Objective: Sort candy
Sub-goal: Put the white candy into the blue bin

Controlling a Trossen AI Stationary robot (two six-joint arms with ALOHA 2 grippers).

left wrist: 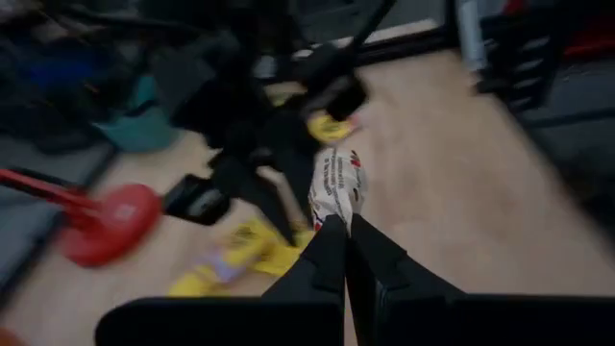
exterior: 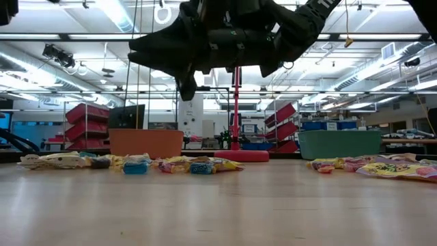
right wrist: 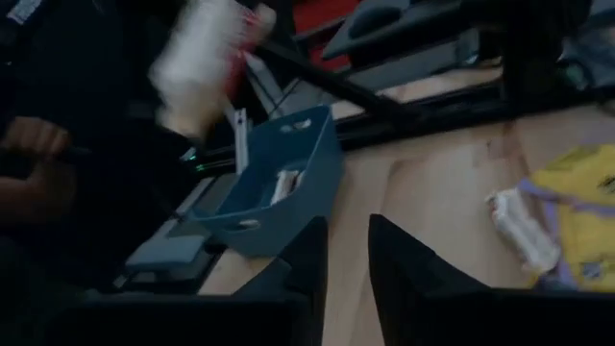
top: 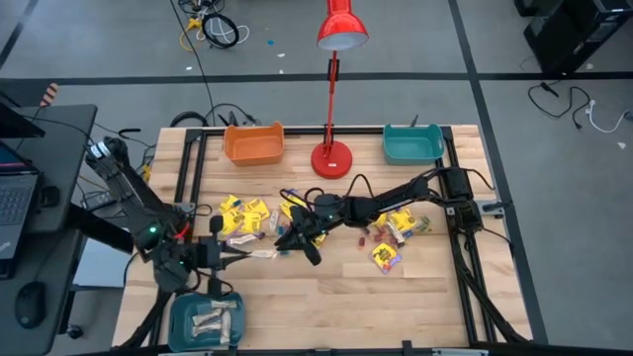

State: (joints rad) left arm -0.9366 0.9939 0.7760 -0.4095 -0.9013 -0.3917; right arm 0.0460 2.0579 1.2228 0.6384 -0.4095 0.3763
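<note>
**Pale bar pinched by left gripper**

A pale beige candy bar (left wrist: 336,187) sits clamped in the closed left gripper (top: 247,255), in front of the red lamp (top: 332,158). The right gripper (top: 297,235) hangs just beside it, fingers slightly parted, empty. More candy (top: 245,215) is scattered nearer the lamp.

yellow candy (top: 244,213) | orange bin (top: 253,144) | teal bin (top: 412,144) | red lamp (top: 333,158)

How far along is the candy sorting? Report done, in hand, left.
Done: a few pale beige wrapped bars lie in the blue plastic bin at the table's near edge. In hand: the left end effector is shut on another pale wrapped bar. Left: yellow square packets and small pieces are spread mid-table; the orange plastic bin and teal plastic bin look empty.
</note>
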